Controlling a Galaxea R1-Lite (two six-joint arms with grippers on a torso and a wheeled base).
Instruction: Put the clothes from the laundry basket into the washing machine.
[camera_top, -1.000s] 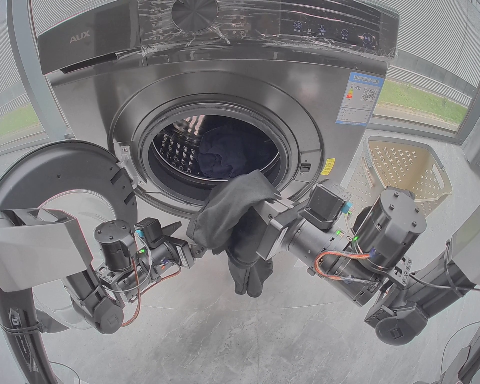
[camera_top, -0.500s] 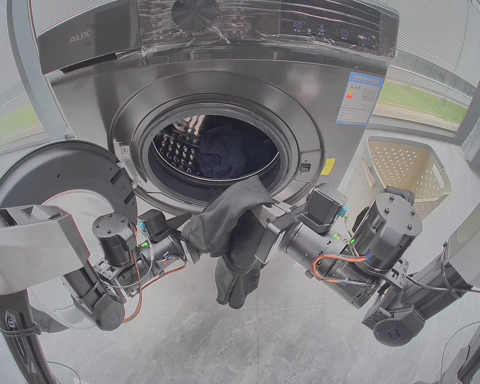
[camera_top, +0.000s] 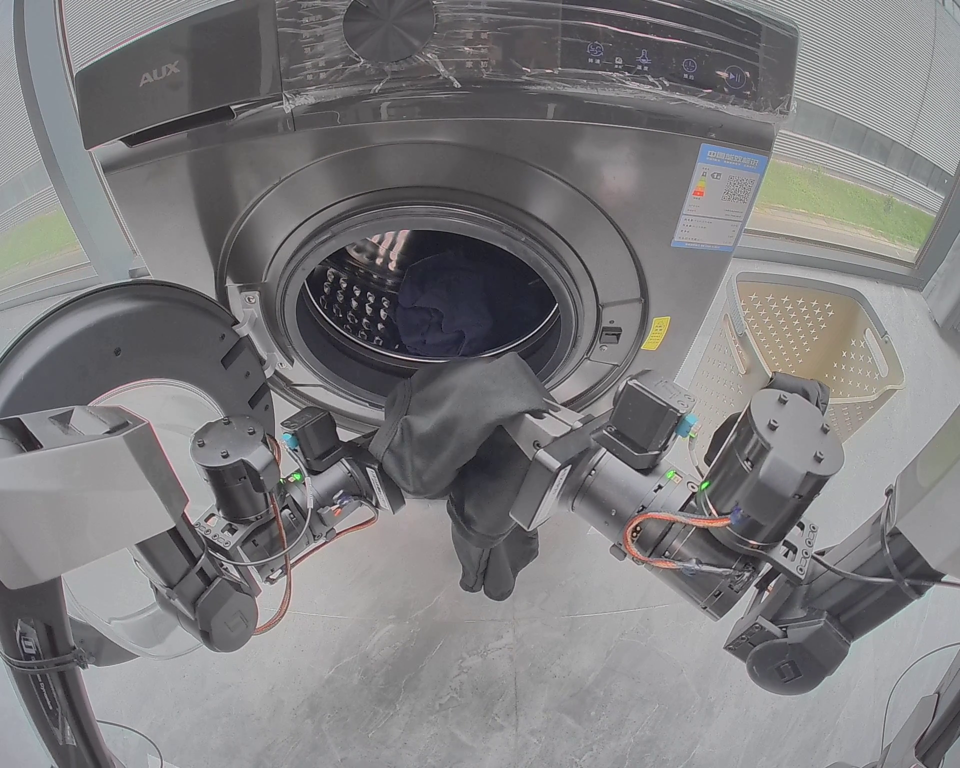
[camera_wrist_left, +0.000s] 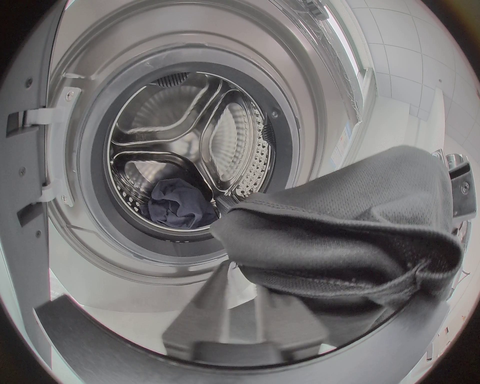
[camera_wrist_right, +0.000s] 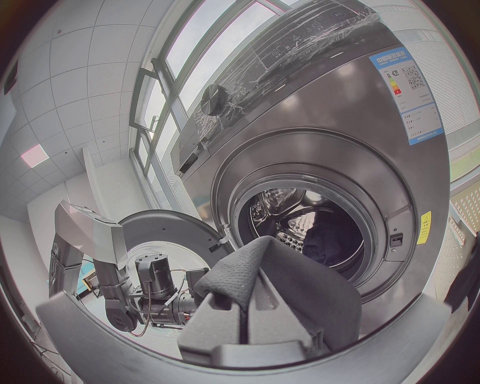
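Washing machine (camera_top: 450, 160): brand lettering (camera_top: 160, 72) on drawer front, icons (camera_top: 665, 62) on control panel, blue energy label (camera_top: 733, 195) with QR code, yellow sticker (camera_top: 656, 333) beside latch. Fine print unreadable.

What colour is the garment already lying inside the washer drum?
That garment is dark navy blue, clearest in the left wrist view.

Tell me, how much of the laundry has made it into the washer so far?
Done: one dark blue garment lies in the drum. In hand: the right gripper holds a grey garment just outside the drum. Left: pushing that in, plus what looks like a dark item in the laundry basket.
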